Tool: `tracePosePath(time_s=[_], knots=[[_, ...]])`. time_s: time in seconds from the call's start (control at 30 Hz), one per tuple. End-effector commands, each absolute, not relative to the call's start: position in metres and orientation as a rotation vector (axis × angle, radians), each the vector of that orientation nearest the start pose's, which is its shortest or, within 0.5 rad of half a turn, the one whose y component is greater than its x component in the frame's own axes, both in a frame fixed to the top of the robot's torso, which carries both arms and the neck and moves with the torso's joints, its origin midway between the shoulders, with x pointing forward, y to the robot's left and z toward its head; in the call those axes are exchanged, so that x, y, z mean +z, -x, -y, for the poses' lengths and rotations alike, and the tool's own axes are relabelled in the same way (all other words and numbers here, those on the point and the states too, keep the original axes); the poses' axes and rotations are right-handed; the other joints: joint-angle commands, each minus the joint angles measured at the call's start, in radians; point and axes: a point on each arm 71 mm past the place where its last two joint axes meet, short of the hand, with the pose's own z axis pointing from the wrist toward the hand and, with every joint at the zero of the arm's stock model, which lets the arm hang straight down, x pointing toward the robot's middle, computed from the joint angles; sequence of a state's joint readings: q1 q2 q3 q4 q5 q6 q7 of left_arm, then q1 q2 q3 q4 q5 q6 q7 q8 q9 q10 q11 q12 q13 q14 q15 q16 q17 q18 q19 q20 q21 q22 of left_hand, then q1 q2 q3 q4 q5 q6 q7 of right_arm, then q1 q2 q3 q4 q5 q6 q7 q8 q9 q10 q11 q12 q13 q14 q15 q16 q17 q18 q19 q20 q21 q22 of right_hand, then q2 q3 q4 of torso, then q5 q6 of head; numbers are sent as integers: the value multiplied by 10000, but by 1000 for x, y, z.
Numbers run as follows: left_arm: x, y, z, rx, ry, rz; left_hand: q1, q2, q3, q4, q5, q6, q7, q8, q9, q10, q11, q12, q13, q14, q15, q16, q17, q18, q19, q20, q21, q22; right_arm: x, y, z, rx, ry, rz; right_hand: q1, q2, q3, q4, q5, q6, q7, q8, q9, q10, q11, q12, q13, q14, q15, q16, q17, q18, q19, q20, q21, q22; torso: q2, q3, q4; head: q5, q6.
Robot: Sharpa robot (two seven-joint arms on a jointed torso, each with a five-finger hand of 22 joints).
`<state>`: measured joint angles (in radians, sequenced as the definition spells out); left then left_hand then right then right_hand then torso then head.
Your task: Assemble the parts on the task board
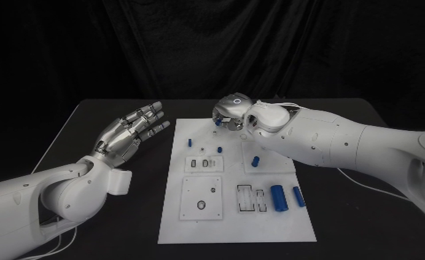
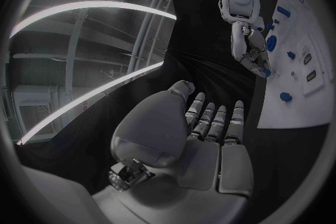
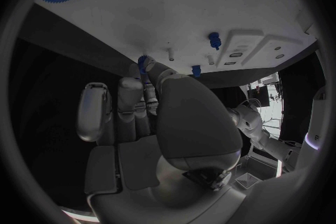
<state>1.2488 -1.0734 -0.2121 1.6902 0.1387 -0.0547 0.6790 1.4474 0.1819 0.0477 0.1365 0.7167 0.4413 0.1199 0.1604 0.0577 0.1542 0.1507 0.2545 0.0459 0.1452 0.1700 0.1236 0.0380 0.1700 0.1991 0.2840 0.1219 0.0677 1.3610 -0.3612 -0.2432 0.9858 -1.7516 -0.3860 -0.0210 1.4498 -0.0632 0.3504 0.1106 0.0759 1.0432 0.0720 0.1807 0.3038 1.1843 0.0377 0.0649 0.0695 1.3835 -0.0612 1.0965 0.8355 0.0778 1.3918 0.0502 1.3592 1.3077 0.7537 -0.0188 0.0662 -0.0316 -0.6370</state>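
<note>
The flat white task board (image 1: 232, 211) lies mid-counter (image 1: 106, 112), carrying small blue cylindrical parts (image 1: 278, 198). At its far edge the right hand (image 1: 232, 112) pinches a blue part (image 1: 218, 122); beside the board, the left hand (image 1: 132, 132) hovers, fingers spread, empty.

left hand (image 2: 210, 140) open, right hand (image 2: 253, 47) pinching blue part (image 2: 266, 72) over task board (image 2: 297, 95)

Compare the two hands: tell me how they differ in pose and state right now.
The left hand hovers beside the task board over bare table, fingers spread, holding nothing. The right hand reaches over the board's far end, fingers curled, pinching a small blue part. Both are silver hands on white arms.
</note>
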Motion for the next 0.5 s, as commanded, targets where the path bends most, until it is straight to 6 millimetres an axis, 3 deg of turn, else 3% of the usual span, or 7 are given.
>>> tracePosePath(time_s=[0.03, 0.4, 0.43, 0.5], knots=[[-180, -433, -267, -18806, 11060, -11947, -49, 14, 66, 18, -41, 21, 62, 43, 6, 1, 51, 49, 10, -33, 68, 59, 14, 61, 37, 63, 65, 4, -179, -566, 93, 4064, 6661, -14355, -120, 28, -7, 70, 28, -74, 13, -77, -2, -106, 3, -52, -8, -35, 77, -66, -54, -65, -32, 60, -45, -4, 1, -2, -3, -13, -1], [-181, -435, -267, -18827, 11055, -11976, -54, 29, 109, 10, -49, 14, 71, 43, 6, 2, 72, 66, 11, -24, 84, 73, 15, 55, 42, 66, 69, 4, -181, -566, 94, 3995, 6632, -14451, -174, 8, -13, 145, -30, -230, 25, -212, -6, -252, 46, -59, -5, -130, 108, -196, -199, -41, -111, 92, -132, -69, -1, -2, -7, -32, -40], [-181, -435, -267, -18826, 11055, -11979, -54, 29, 109, 10, -49, 14, 71, 43, 6, 2, 72, 66, 11, -24, 84, 73, 15, 55, 42, 66, 69, 4, -181, -567, 94, 3945, 6619, -14517, -184, -9, -13, 163, -38, -289, 15, -263, -12, -355, 95, -62, -12, -147, 134, -211, -205, -37, -132, 111, -157, -83, -4, -2, -7, -36, -46], [-181, -435, -267, -18826, 11057, -11988, -54, 29, 109, 10, -49, 14, 71, 43, 6, 2, 72, 66, 11, -24, 84, 73, 15, 55, 42, 66, 69, 4, -183, -568, 95, 3738, 6569, -14783, -270, -151, -40, 257, -67, -920, -47, -710, -176, -1107, 353, -63, -41, -293, 313, -394, -398, -4, -273, 249, -323, -213, -6, 2, -10, -38, -64]])
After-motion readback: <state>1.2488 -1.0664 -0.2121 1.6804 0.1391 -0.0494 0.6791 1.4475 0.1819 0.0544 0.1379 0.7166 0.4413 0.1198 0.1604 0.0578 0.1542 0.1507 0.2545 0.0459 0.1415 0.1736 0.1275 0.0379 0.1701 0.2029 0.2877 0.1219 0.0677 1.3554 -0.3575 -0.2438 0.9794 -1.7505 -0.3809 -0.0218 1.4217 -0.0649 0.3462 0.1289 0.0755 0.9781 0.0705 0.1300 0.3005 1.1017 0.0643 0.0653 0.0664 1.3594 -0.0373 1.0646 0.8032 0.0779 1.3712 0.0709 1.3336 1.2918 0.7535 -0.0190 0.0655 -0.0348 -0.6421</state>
